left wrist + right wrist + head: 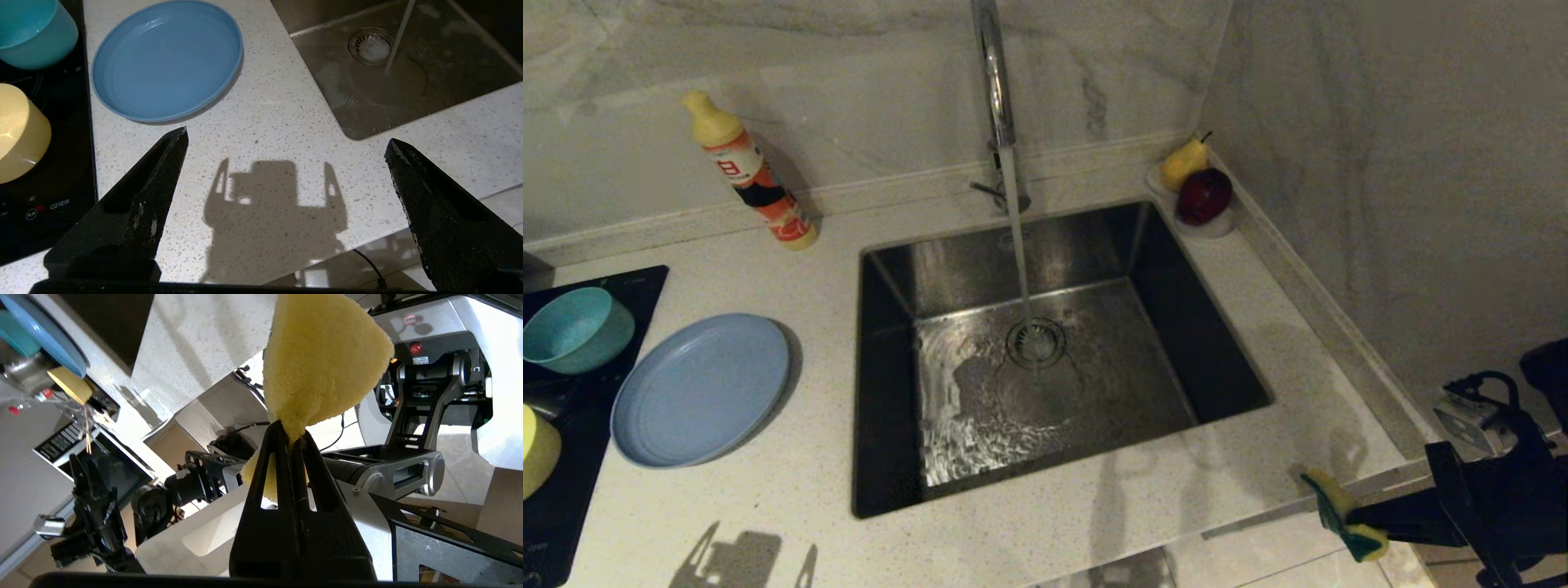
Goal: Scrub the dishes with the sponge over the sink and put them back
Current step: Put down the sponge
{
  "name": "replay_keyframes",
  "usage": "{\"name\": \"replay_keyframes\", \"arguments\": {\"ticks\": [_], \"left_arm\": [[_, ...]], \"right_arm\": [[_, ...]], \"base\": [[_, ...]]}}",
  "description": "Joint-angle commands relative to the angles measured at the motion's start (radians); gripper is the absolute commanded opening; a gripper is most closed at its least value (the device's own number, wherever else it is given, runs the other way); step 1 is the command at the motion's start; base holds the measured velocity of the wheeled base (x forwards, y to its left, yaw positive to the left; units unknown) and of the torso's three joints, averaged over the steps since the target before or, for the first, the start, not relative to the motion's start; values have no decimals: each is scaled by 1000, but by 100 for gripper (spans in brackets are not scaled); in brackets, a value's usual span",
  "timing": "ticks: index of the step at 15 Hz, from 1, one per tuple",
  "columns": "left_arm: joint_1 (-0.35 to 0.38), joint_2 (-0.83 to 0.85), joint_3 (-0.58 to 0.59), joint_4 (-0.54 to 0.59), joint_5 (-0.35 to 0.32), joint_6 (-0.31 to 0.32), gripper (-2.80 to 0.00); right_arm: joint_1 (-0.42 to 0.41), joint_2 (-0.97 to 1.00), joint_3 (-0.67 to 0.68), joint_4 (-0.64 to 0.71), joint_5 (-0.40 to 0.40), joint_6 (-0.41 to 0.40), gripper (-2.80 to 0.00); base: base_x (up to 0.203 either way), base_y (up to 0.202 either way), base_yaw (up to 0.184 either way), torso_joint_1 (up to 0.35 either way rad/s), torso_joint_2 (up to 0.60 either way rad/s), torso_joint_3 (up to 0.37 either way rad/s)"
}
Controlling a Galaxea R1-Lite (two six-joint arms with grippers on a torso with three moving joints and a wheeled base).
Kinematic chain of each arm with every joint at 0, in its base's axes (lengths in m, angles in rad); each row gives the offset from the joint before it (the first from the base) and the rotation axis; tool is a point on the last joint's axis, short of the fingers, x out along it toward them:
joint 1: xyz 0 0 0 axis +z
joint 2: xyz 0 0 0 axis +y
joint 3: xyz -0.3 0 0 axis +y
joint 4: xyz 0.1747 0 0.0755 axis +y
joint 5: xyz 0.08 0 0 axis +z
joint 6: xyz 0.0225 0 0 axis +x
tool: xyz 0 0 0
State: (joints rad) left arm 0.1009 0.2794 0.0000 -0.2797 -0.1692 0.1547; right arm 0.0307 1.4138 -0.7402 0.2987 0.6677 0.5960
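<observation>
The periwinkle plate (pixel 698 390) (pixel 165 61) lies on the counter left of the sink (pixel 1160 384) (pixel 408 81). On the black cooktop beside the plate stand the teal bowl (pixel 576 329) (pixel 36 32) and the yellow bowl (pixel 535 449) (pixel 20 130). My left gripper (pixel 286 136) hovers open and empty above the counter's front edge, short of the plate. Only its shadow shows in the head view. My right gripper (pixel 1356 516) (pixel 291 433) is shut on the yellow and green sponge (pixel 1343 514) (pixel 322 363), off the counter's front right corner.
Water streams from the chrome faucet (pixel 996 90) onto the drain strainer (pixel 1036 341). A dish-soap bottle (pixel 752 175) stands at the back left. A clear dish with a pear and a red fruit (pixel 1196 192) sits at the back right corner. The cooktop (pixel 556 523) fills the left edge.
</observation>
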Motion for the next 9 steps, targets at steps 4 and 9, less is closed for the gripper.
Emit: {"name": "replay_keyframes", "arguments": {"ticks": [4,9], "left_arm": [[-19,4,40,-24,-18,5,0],[-73,-21,40,7,-12,-23,0]], "right_arm": [[-31,11,13,0,9,8,-280],[-38,11,12,0,7,7,-280]], "base": [[0,0,0,0,0,0],[0,0,0,0,0,0]]}}
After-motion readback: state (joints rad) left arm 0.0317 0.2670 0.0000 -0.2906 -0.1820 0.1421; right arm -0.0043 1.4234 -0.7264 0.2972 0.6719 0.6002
